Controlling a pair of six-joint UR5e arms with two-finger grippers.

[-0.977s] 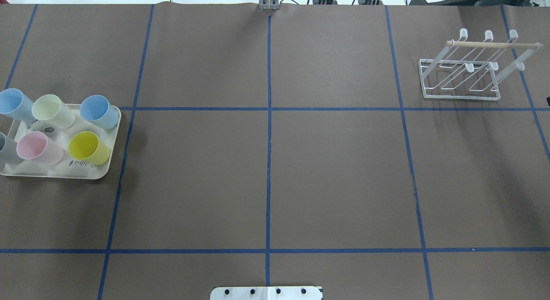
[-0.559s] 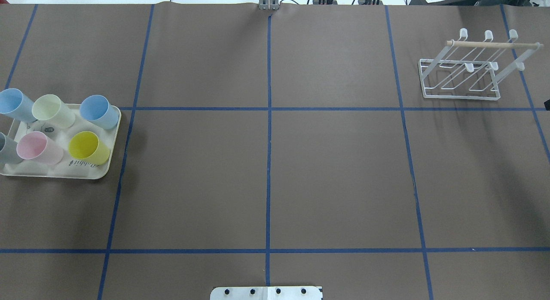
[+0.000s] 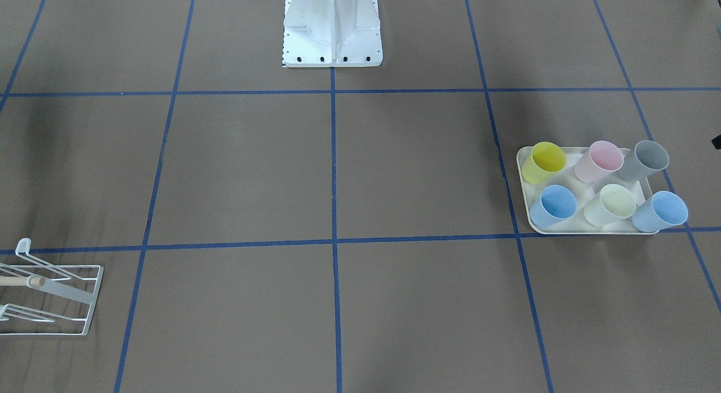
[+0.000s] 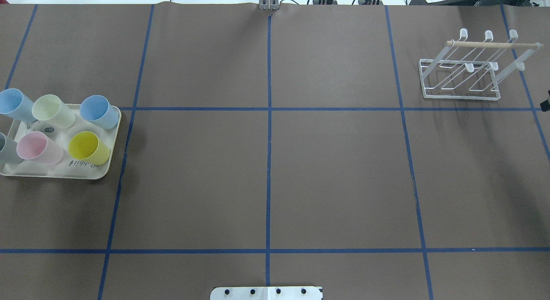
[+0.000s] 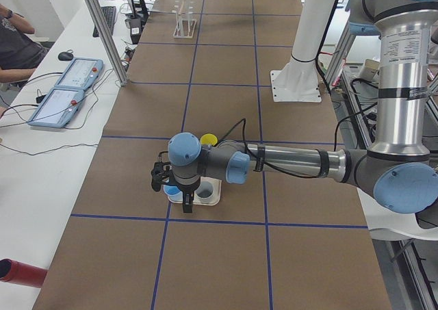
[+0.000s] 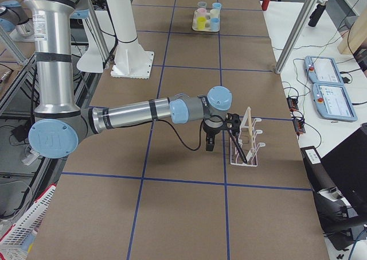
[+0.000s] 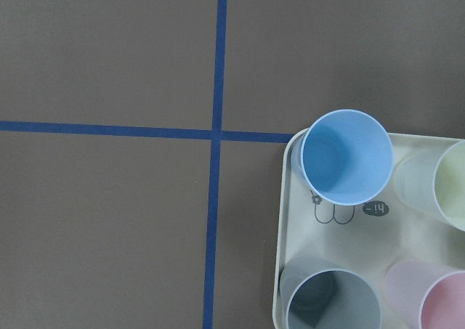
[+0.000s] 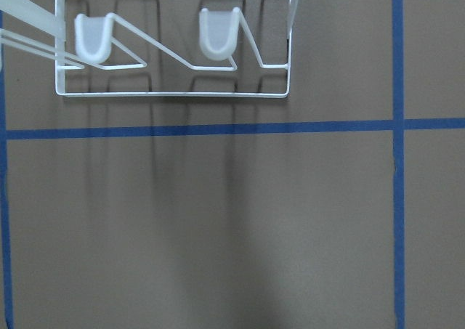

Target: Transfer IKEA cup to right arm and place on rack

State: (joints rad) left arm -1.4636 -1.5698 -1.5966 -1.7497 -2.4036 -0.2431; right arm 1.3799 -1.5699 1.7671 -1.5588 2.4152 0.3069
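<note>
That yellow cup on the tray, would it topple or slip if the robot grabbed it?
Probably light: the yellow cup looks like thin plastic and is empty. It is tall with a narrower base, so a sideways nudge could tip it. Its smooth wall may slip.

The post [image 3: 332, 27] stands at the middle of one long edge of the table [image 4: 335, 162]. The tray [image 4: 64, 173] lies on the table far off to the post's left. Six cups [image 4: 88, 147] stand on the tray in two rows of three, close together. The rack [image 4: 459, 83] stands far off to the post's right, further out from the post than the tray is. The left arm [image 5: 287, 163] reaches out over the tray, and its end hangs above the tray's end farthest from the post. The right arm [image 6: 132, 113] reaches toward the rack, and its end hangs just beside the rack, on the side nearer the post.
</note>
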